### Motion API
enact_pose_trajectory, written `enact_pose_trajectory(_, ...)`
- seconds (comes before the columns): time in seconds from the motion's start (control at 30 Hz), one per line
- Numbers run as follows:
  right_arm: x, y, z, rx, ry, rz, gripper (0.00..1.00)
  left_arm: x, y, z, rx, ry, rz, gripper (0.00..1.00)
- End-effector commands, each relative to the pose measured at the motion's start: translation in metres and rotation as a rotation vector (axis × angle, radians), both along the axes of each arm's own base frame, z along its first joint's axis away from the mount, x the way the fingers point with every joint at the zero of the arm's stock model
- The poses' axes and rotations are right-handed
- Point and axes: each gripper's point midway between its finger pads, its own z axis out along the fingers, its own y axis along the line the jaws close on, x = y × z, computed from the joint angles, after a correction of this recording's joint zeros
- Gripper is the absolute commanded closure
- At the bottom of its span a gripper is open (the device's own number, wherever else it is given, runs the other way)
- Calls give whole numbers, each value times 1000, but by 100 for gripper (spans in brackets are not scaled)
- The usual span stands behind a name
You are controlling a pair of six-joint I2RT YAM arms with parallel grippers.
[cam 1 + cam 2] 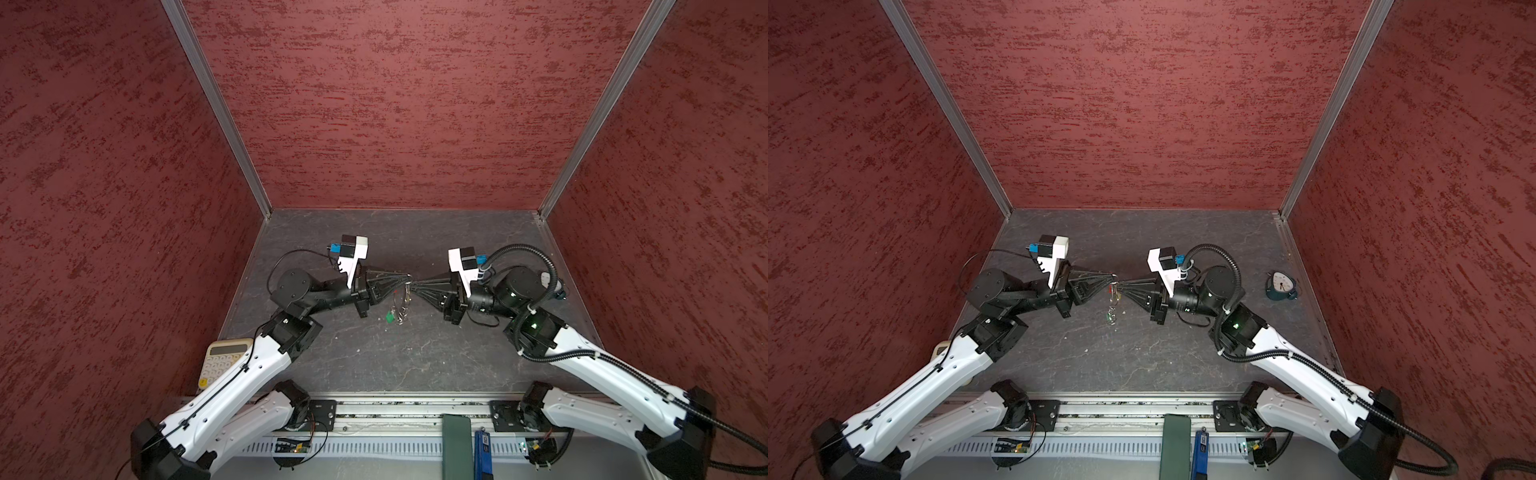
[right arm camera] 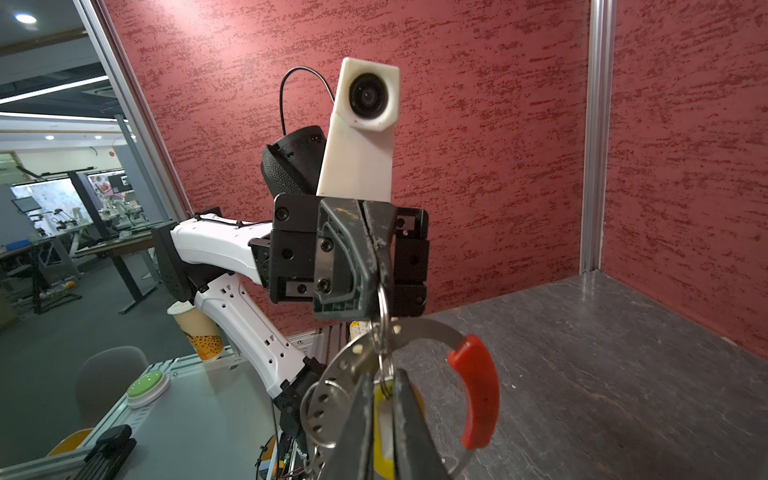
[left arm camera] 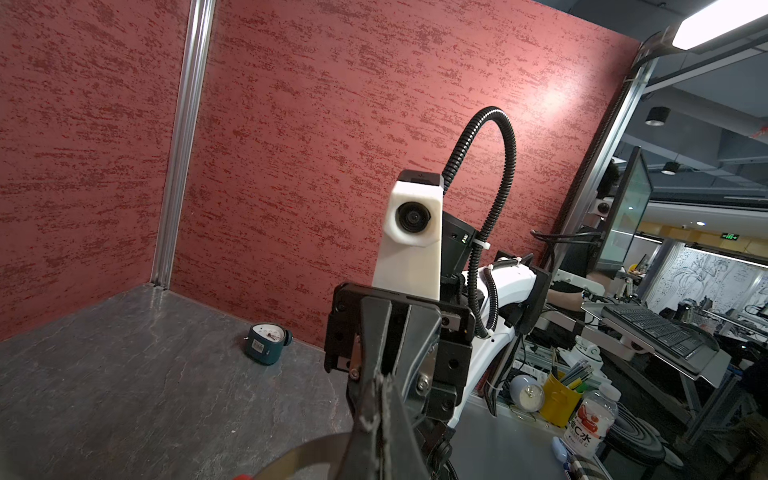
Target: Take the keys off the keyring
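Note left gripper (image 2: 377,286) clamped on keyring (image 2: 336,382); right gripper (image 2: 384,378) narrow around yellow key tag (image 2: 379,453) beside red sleeve (image 2: 478,390), grip unconfirmed. Expect light, stiff, slippery parts; pinch tag's flat faces.

This is a robotics lab set in an open-plan office. A test booth of red textured panels (image 1: 395,104) on aluminium posts (image 3: 183,145) encloses a grey tabletop (image 1: 374,357). Beyond it I see a monitor (image 3: 627,208), a keyboard (image 3: 652,328), desks (image 2: 114,246) and possibly more robot rigs (image 2: 62,216), though they are blurred.
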Motion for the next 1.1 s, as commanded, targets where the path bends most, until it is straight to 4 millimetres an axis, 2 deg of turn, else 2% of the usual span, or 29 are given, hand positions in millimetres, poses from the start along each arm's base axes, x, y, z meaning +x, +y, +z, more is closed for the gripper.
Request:
enact_pose_trajectory(0.0, -8, -10, 22, 11, -56, -26, 70, -8, 4, 10, -12, -41, -15, 100)
enact_pose_trajectory(0.1, -12, -16, 36, 47, -75, -34, 60, -8, 3, 9, -6, -36, -17, 100)
enact_pose_trajectory(0.23, -7, -15, 44, 97, -64, -41, 58, -9, 4, 9, -9, -37, -19, 100)
enact_pose_trajectory(0.47, -1, -1, 37, 105, -28, 5, 58, -9, 4, 10, -15, -40, -19, 100)
enact_pose_trajectory(0.57, -2, 1, 35, 102, -21, 19, 62, -10, 5, 11, -19, -46, -18, 100)
enact_pose_trajectory(0.83, -4, 6, 27, 85, -4, 61, 81, -9, 5, 10, -24, -49, -15, 100)
enact_pose_trajectory(1.07, -7, 9, 24, 77, 0, 89, 91, -6, 3, 9, -23, -37, -15, 100)
